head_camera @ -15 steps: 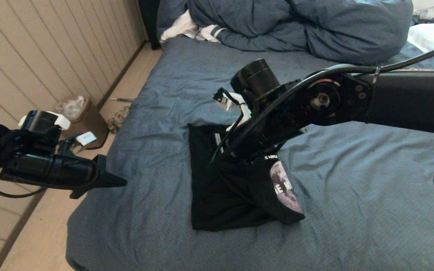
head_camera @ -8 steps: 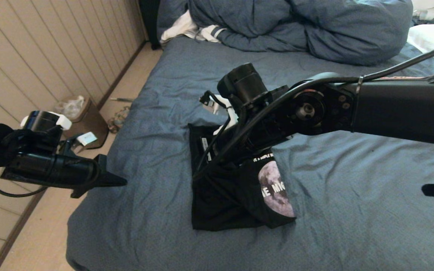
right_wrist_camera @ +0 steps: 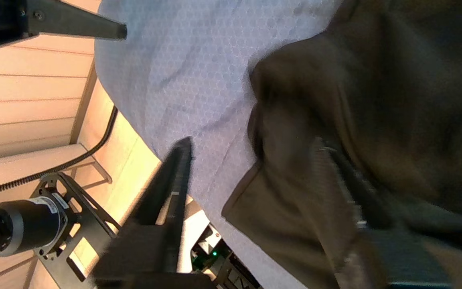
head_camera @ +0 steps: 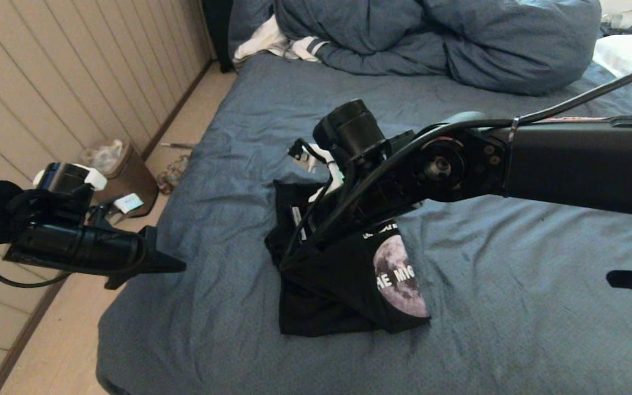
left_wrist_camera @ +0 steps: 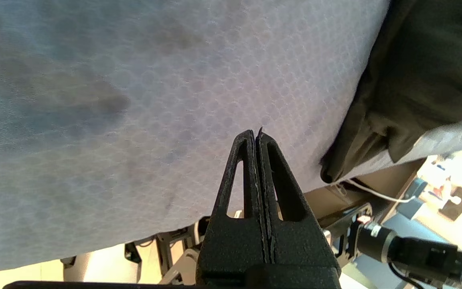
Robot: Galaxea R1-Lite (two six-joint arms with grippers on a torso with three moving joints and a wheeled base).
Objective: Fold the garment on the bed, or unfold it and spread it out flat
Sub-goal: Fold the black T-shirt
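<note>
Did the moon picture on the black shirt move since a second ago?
Yes. The moon print slid left, toward the bed's left edge, along with the right gripper.

Right arm [head_camera: 513, 159] reaches over crumpled garment [head_camera: 338, 285].

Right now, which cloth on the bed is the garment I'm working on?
On the big blue bed, look mid-mattress, under the right hand. The garment is the crumpled black T-shirt with the pale moon print, unlike the blue duvet behind.

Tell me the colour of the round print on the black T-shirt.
Grey-pink moon print with white lettering, on the black T-shirt; clearest in the head view.
</note>
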